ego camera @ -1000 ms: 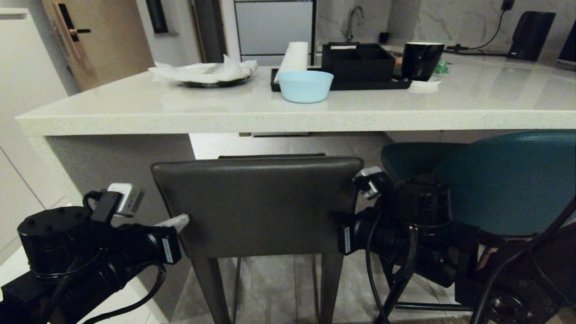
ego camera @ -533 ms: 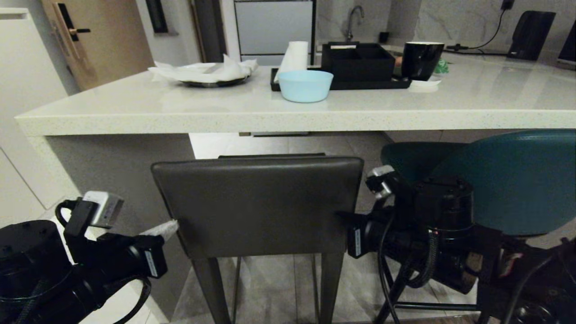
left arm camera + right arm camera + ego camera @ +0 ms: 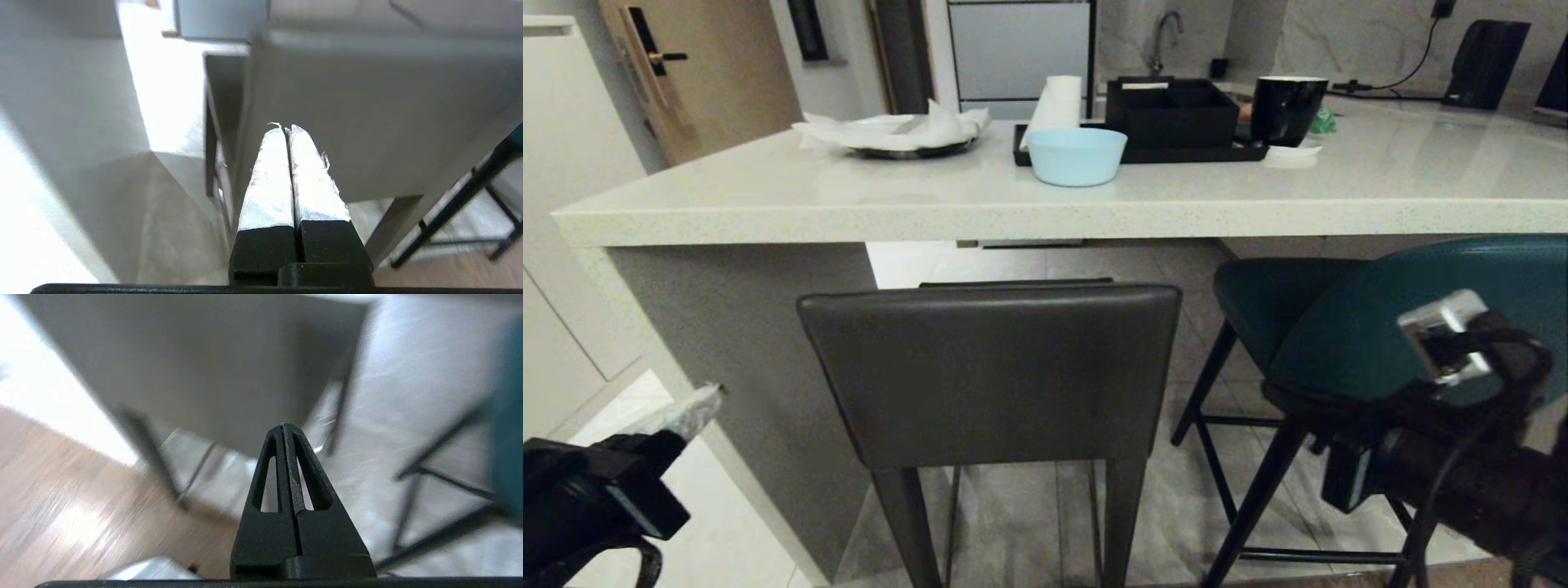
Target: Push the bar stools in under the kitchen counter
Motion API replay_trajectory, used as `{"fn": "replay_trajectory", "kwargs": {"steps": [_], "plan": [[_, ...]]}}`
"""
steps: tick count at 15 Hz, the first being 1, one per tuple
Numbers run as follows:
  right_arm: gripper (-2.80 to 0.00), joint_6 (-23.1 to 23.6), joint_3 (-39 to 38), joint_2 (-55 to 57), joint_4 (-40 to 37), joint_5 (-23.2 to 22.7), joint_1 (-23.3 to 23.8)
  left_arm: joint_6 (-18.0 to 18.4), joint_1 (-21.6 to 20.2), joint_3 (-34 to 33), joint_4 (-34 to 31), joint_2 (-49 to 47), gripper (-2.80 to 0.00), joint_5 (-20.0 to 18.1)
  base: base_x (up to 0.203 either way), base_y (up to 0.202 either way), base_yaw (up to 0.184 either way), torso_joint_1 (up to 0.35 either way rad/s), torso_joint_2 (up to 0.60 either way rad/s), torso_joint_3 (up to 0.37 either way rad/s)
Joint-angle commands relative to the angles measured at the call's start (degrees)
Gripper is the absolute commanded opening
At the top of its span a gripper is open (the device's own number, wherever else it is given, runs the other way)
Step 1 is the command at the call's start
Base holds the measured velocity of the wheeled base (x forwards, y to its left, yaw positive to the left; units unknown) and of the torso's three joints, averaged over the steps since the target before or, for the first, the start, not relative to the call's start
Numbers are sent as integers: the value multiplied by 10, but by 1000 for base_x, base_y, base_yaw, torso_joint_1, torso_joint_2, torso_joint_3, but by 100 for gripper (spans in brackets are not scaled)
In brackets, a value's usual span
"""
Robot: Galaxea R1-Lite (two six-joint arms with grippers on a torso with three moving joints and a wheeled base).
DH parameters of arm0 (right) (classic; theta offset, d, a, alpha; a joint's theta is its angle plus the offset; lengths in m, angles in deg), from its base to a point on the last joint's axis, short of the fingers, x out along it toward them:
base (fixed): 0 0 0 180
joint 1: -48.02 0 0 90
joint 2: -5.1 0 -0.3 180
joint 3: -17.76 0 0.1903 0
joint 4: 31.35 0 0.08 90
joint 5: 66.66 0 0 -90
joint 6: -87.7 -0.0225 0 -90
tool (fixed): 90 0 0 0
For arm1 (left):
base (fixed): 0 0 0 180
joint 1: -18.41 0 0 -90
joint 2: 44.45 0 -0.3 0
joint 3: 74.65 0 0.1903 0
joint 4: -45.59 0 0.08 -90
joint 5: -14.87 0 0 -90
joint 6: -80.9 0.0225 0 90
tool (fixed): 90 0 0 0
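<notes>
Dark grey-brown leather boxy-backed stool (image 3: 992, 371) at frame centre, below off-white speckled stone counter (image 3: 1045, 219); teal curved-back stool (image 3: 1405, 327) right. Left gripper (image 3: 284, 130) lower left, right gripper (image 3: 283, 428) lower right (both fully closed, empty).

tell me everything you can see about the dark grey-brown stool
The dark grey-brown stool looks leather-covered, with a boxy rectangular backrest and straight square legs. It stands upright on the tiled floor facing the kitchen counter, its seat front under the counter edge, left of the teal stool. Nothing touches it.
</notes>
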Motion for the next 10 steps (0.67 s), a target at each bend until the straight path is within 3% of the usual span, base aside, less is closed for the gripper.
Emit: {"fn": "replay_trajectory", "kwargs": {"steps": [1,3,5,8,10], "plan": [[-280,8,-10,-138,-35,13,78,0,0,53,-160,142,-280,16,0,0,0,0,0,0],[-280,24,-11,-212,-61,24,164,2,-20,92,-235,195,-280,42,0,0,0,0,0,0],[-280,37,-9,-292,-100,30,230,9,-88,98,-251,236,-280,51,0,0,0,0,0,0],[-280,44,-3,-407,-205,32,312,43,-153,82,-272,292,-280,60,0,0,0,0,0,0],[-280,46,-3,-476,-273,31,347,54,-188,60,-279,325,-280,40,0,0,0,0,0,0]]}}
